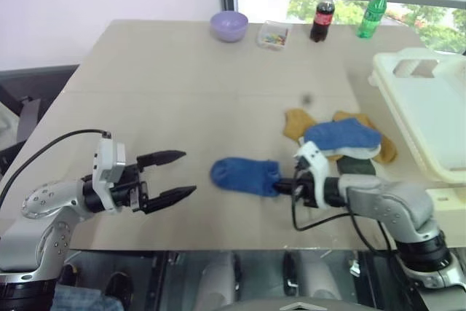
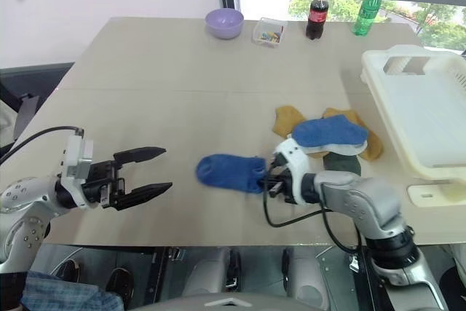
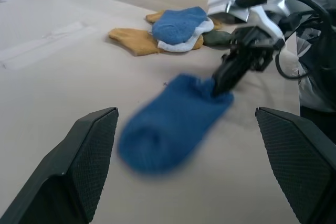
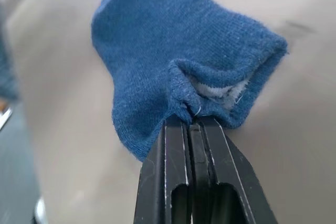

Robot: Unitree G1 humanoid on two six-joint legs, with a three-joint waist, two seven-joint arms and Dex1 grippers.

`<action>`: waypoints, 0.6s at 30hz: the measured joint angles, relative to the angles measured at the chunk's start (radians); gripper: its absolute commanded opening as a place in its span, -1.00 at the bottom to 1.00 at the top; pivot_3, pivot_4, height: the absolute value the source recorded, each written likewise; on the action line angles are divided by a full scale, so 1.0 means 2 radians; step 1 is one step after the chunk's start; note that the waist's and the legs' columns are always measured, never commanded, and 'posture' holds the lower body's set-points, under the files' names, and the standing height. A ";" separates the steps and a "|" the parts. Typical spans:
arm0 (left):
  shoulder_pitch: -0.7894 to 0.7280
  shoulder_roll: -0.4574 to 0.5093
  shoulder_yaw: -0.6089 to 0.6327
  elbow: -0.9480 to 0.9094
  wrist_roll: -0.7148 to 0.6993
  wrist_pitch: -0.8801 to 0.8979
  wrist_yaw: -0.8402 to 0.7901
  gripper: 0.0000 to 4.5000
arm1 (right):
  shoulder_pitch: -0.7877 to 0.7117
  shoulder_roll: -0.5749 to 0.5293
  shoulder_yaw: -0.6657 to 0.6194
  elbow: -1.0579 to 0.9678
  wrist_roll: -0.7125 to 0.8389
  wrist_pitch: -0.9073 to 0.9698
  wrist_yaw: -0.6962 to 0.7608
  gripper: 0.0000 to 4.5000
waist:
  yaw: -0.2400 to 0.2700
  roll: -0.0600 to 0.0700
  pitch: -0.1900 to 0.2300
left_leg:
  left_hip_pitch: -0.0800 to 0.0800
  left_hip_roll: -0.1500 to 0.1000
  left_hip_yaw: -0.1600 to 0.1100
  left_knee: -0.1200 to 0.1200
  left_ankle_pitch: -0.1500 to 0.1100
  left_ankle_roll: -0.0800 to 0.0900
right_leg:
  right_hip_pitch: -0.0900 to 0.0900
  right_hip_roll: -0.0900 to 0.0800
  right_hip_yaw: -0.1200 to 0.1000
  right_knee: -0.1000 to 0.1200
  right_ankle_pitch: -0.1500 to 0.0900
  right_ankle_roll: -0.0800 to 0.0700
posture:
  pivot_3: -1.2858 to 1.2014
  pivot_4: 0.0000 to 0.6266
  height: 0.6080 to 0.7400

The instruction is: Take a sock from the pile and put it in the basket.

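A royal blue sock lies flat on the beige table, near its front edge. My right gripper is shut on this sock's cuff, pinching the fabric edge between its black fingers. Behind that gripper lies the pile: another blue sock on top of pale, mustard and dark green ones. The cream-white basket stands at the table's right edge, beyond the pile. My left gripper hovers open to the left of the held sock, pointing at its toe, with nothing between its fingers.
Along the far edge stand a lilac bowl, a small clear box, a cola bottle and a green bottle. Bare tabletop stretches between those and the socks. The table's front edge runs just below both grippers.
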 measured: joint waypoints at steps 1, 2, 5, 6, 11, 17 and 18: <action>0.000 0.000 0.000 0.002 0.000 0.000 -0.002 1.00 | -0.008 -0.001 0.012 0.008 -0.006 -0.008 0.011 -0.97 | 0.001 0.000 0.000 | 0.000 0.000 0.000 0.000 0.000 0.000 | 0.000 0.000 0.000 0.000 0.000 0.000 | 0.03 -0.52 0.94; 0.000 0.000 -0.001 0.005 0.001 0.000 -0.003 1.00 | -0.018 -0.004 0.027 0.015 -0.016 -0.019 0.023 -0.97 | 0.002 0.000 0.000 | 0.000 0.000 0.000 0.000 0.000 0.000 | 0.000 -0.001 0.000 0.000 0.000 0.000 | 0.03 -0.52 0.94; -0.004 0.000 -0.003 0.008 0.004 -0.001 -0.005 1.00 | -0.036 0.004 0.050 0.038 -0.040 -0.042 0.041 -0.97 | 0.001 0.000 0.000 | 0.000 0.000 0.000 0.000 0.000 0.000 | 0.000 -0.001 0.000 0.000 0.000 0.000 | 0.03 -0.52 0.94; -0.004 0.000 -0.003 0.008 0.004 -0.001 -0.005 1.00 | -0.036 0.005 0.050 0.039 -0.041 -0.042 0.041 -0.97 | 0.001 0.000 0.000 | 0.000 0.000 0.000 0.000 0.000 0.000 | 0.000 0.000 0.000 0.000 0.000 0.000 | 0.03 -0.52 0.94; 0.010 0.000 0.002 0.005 0.005 -0.001 -0.003 1.00 | -0.003 -0.010 0.028 0.009 -0.042 -0.037 0.038 -0.73 | 0.002 0.000 0.000 | 0.000 0.000 0.000 0.000 0.000 0.000 | 0.000 -0.001 0.000 0.000 0.000 -0.001 | 0.03 -0.52 0.94; 0.015 -0.006 0.005 0.005 0.008 -0.007 -0.003 1.00 | 0.042 -0.013 -0.017 -0.060 -0.017 0.005 0.012 0.49 | 0.006 0.000 0.000 | 0.000 0.000 0.000 0.000 0.000 0.000 | 0.000 -0.001 0.000 0.000 0.000 0.000 | 0.03 -0.52 0.94; 0.015 -0.006 0.005 0.005 0.008 -0.007 -0.003 1.00 | 0.045 -0.011 -0.020 -0.065 -0.016 0.008 0.007 0.55 | 0.006 0.000 0.000 | 0.000 0.000 0.000 0.000 0.000 0.000 | 0.000 -0.001 0.000 0.000 0.000 0.000 | 0.03 -0.52 0.94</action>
